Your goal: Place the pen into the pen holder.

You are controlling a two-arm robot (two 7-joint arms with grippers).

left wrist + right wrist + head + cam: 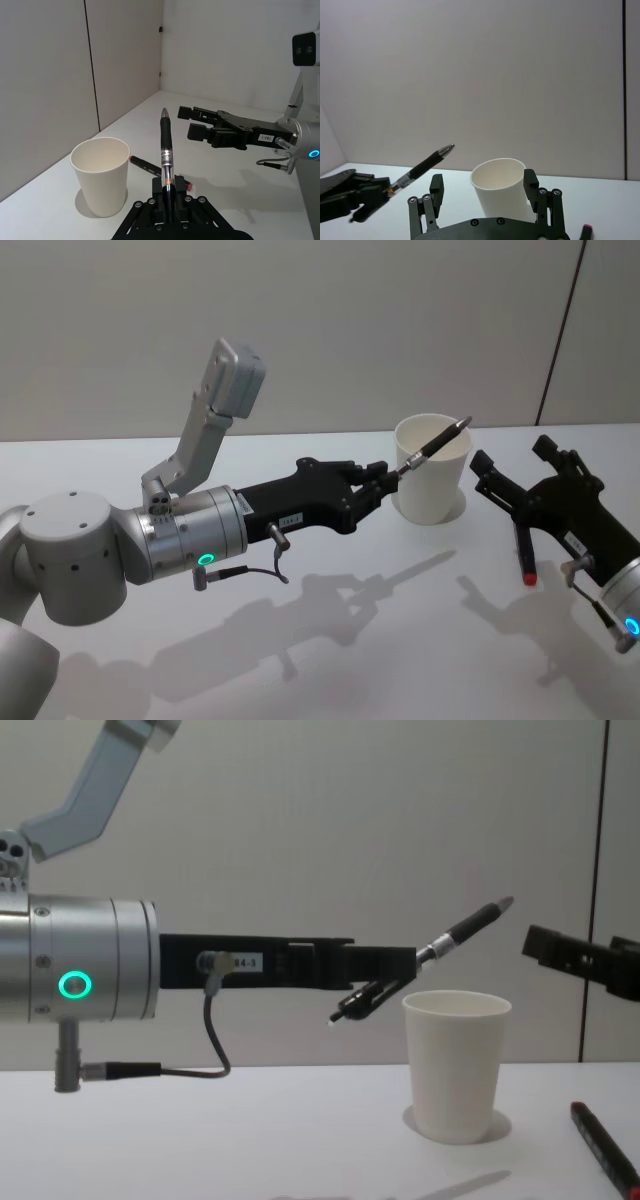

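A black pen [436, 445] is held at its rear end by my left gripper [392, 478], which is shut on it. The pen [465, 932] slants upward, above the rim of the pen holder [457, 1063], a white paper cup [432, 485] standing upright on the table. In the left wrist view the pen [166, 150] rises from the gripper with the cup [101, 176] beside it. My right gripper [515, 458] hovers open just right of the cup, holding nothing; its fingers [436, 187] frame the cup [501, 187] in the right wrist view.
A dark marker with a red end [524, 558] lies on the white table under my right gripper, also seen as the marker [603, 1145] right of the cup. A grey wall stands close behind the table.
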